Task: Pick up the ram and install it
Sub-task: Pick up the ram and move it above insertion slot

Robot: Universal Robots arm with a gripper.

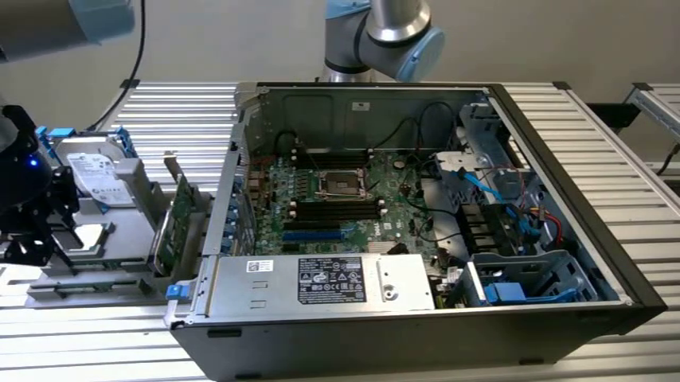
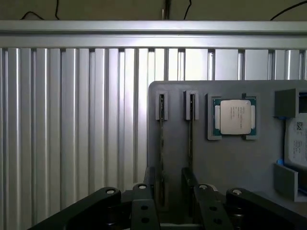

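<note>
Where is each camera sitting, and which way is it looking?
Exterior view: set apart, up high, looking down at the open computer case on the slatted table; the arm shows at the top.
Wrist view: on the wrist, looking down past the gripper at the grey holder with two ram sticks and a processor.
Both views share the holder and the table.

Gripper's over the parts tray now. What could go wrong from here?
The thin green ram stick stands on edge close beside a second green stick in the grey tray; the open black gripper might catch both or knock the neighbour.
The square silver-topped processor sits right beside them, so sideways drift may strike it.
</note>
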